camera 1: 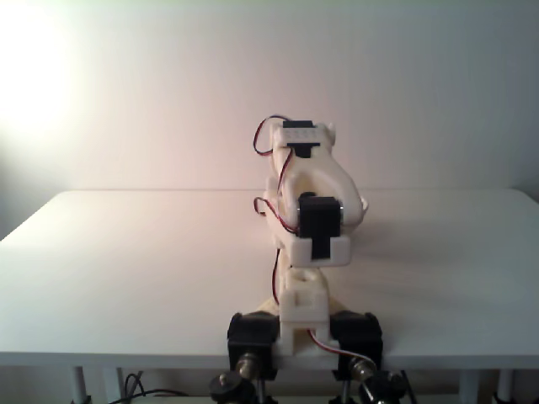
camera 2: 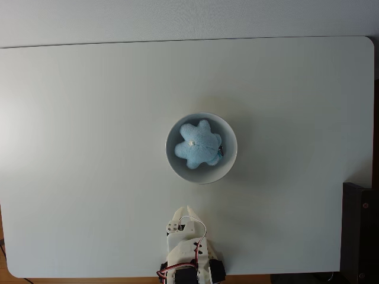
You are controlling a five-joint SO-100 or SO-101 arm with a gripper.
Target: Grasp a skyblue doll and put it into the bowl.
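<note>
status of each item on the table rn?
doll: lying inside the bowl, free of the arm
bowl: upright at mid-table, holding the doll
pincer: drawn back near the table edge, clear of the bowl, holding nothing; open or shut unclear

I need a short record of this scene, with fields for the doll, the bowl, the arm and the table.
doll: the skyblue doll lies inside the bowl, seen from above
bowl: the white bowl stands near the middle of the table, upright
arm: folded back at the near edge of the table, apart from the bowl
hand: the hand points toward the bowl and holds nothing; open or shut cannot be told
table: the white table carries the bowl and the arm
task state: the doll is already in the bowl
</note>
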